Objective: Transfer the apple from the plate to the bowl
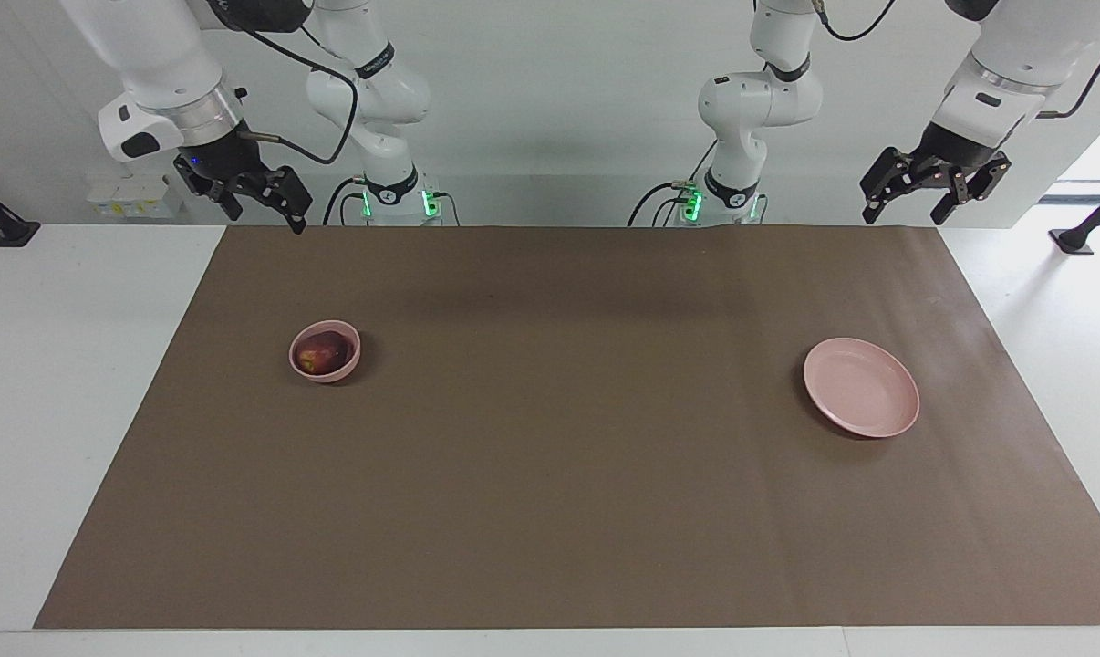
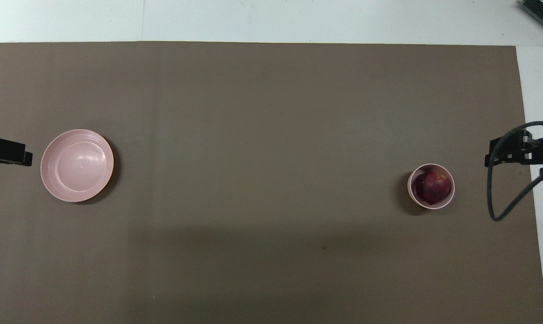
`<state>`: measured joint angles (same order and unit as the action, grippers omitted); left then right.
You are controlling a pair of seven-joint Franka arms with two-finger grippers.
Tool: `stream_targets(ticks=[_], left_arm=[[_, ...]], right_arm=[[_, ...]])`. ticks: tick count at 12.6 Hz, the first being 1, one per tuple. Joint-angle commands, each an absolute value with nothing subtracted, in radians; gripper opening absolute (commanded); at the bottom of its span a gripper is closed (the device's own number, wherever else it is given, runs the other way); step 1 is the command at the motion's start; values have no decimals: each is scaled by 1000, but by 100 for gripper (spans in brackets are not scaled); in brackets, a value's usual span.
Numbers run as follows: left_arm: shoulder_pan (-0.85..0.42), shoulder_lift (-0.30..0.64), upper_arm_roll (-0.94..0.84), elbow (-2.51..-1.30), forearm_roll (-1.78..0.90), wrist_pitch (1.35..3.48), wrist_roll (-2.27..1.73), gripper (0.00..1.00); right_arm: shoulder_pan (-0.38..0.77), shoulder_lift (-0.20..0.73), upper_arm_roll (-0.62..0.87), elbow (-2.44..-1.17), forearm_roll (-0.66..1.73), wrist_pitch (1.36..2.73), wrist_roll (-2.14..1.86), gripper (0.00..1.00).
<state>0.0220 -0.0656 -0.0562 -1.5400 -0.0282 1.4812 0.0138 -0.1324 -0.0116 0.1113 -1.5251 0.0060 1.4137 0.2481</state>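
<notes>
The apple (image 1: 321, 354) rests inside the bowl (image 1: 325, 351), which stands on the brown mat (image 1: 568, 511) toward the right arm's end of the table (image 1: 76, 365). In the overhead view the apple (image 2: 432, 187) fills most of the bowl (image 2: 431, 185), and a yellowish patch shows on it in the facing view. The plate (image 1: 861, 387) lies flat on the mat toward the left arm's end of the table, well apart from the bowl, with nothing on it; both dishes sit at about the same distance from the robots. The right gripper (image 1: 256, 208) hangs in the air over the mat's edge at the right arm's end, clear of the bowl, with its fingers spread apart and nothing between them. The left gripper (image 1: 908, 203) hangs in the air over the mat's edge at the left arm's end, clear of the plate, with its fingers likewise spread and nothing between them. In the overhead view the left gripper (image 2: 8, 151) shows only at the frame edge beside the plate (image 2: 77, 165), and the right gripper (image 2: 508, 151) shows at the other edge with a black cable (image 2: 501, 211) looping below it.
</notes>
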Motion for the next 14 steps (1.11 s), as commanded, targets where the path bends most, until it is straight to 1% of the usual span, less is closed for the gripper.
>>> stream_targets(ticks=[1, 3, 14], left_arm=[[23, -71, -51, -1542, -43, 1470, 17, 100], [23, -71, -51, -1542, -43, 1470, 17, 100], [23, -71, -51, -1542, -43, 1470, 17, 100]], right_arm=[[-137, -5, 115, -1514, 9, 1405, 195, 100], [-135, -5, 117, -1514, 6, 1448, 109, 100], [-121, -6, 117, -1528, -6, 1496, 71, 100]])
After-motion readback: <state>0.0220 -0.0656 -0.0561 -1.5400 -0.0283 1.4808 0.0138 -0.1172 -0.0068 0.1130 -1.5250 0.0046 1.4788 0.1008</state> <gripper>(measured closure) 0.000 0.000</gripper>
